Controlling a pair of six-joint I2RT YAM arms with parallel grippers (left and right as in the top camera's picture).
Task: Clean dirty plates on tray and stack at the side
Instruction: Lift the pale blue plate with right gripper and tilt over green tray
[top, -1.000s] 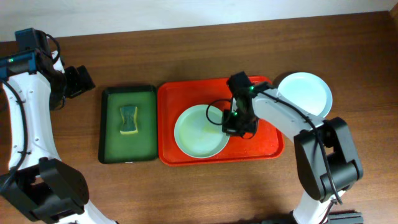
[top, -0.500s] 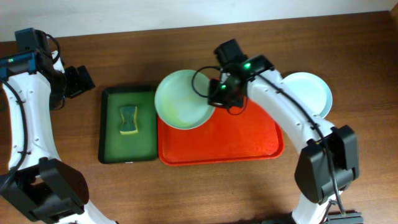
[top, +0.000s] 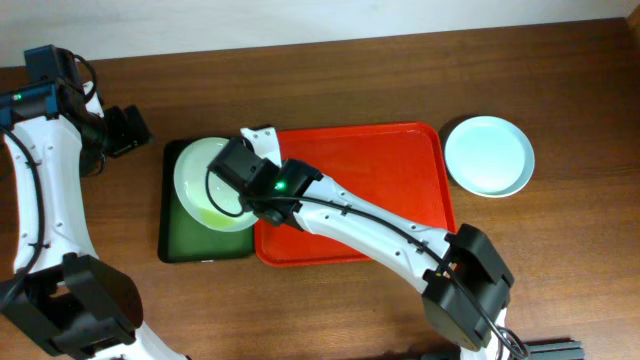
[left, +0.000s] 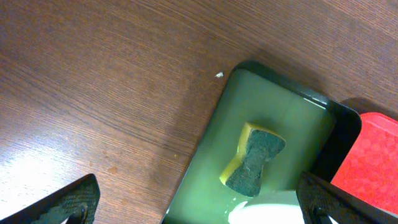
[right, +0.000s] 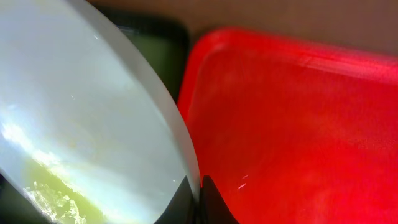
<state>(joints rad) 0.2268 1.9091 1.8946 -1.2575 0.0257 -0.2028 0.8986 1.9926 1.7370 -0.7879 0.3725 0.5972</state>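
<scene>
My right gripper is shut on the right rim of a pale mint plate and holds it above the dark green tray. In the right wrist view the fingertips pinch the plate at its rim, and yellow smears show on its upper face. The red-orange tray has my right arm stretched across it. A second pale plate lies on the table right of that tray. My left gripper stands open over the wood left of the green tray, holding nothing.
A yellow and dark green sponge lies in the green tray; the overhead view hides it under the held plate. The held plate's edge shows just below the sponge. The red tray's corner borders the green tray.
My right arm lifted the plate off the red tray and swung it left, to above the green tray. The left arm has not moved.
</scene>
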